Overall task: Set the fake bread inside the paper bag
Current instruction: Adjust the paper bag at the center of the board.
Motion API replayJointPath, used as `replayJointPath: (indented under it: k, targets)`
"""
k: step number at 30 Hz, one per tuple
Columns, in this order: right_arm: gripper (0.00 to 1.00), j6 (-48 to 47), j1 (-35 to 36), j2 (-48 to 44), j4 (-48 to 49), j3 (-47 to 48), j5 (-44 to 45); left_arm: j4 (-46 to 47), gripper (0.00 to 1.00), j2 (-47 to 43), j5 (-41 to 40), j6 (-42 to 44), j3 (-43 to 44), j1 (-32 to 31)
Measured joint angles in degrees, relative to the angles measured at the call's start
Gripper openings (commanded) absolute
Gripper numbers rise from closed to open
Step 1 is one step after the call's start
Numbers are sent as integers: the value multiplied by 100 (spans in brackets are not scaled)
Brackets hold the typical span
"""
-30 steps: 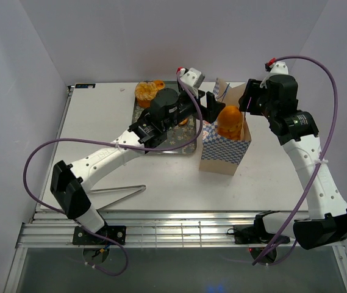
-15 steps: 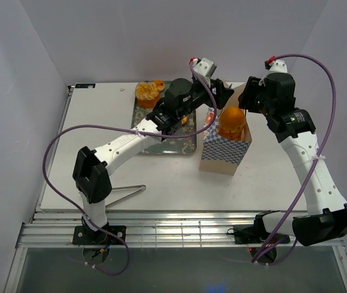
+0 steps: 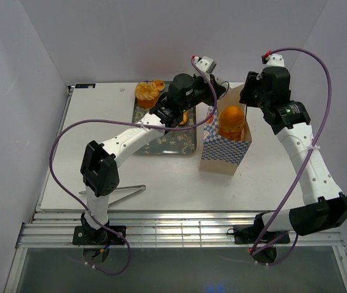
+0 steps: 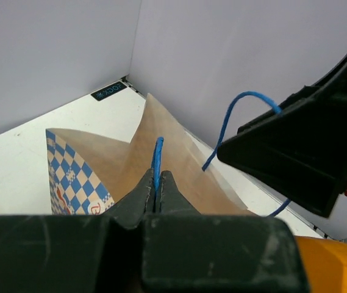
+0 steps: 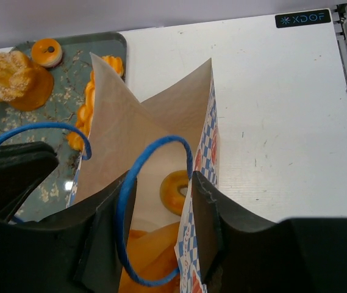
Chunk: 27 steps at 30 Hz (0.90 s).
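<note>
The paper bag (image 3: 225,146) stands upright right of the tray, its mouth open. My left gripper (image 4: 155,183) is shut on the bag's left blue cord handle (image 4: 157,152) at the top edge. At the opposite rim my right gripper (image 5: 161,183) is open, its fingers (image 5: 213,204) straddling the other blue handle (image 5: 138,177) and the checkered wall. Fake bread lies inside the bag: a ring donut (image 5: 176,190) and a big orange piece (image 3: 231,121). More fake bread rests on the tray: a frosted cupcake (image 5: 8,76), a small tart (image 5: 46,52) and a twisted stick (image 5: 88,101).
The grey blossom-patterned tray (image 3: 168,141) lies left of the bag, under my left arm. A thin metal stand (image 3: 124,190) lies near the table's front left. White walls close in the back and both sides.
My left gripper has swung from beside the bag up to its left handle and shut on the cord. The right gripper's jaws have narrowed around the other handle.
</note>
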Motion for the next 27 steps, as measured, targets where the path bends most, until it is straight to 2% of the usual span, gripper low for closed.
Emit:
replayJointPath:
  k: [1,2,5,7,18,27]
  targets:
    - [42,-13,0,63,4,37,48,-9,0,-35,-7,-48,-55,17]
    - [31,-39,0,153,11,83,114,-4,0,-85,-13,-107,-129,50]
    - [13,-138,-9,409,2,232,343,-42,0,-236,-17,-243,-328,173]
    - [8,-175,-24,560,7,332,507,-122,0,-380,-44,-297,-459,238]
    - [8,-424,-356,962,-17,719,780,-437,0,-1919,-208,-551,-1816,619]
    - [8,-433,-505,1266,-15,870,684,-584,0,-2009,-72,-595,-1895,745]
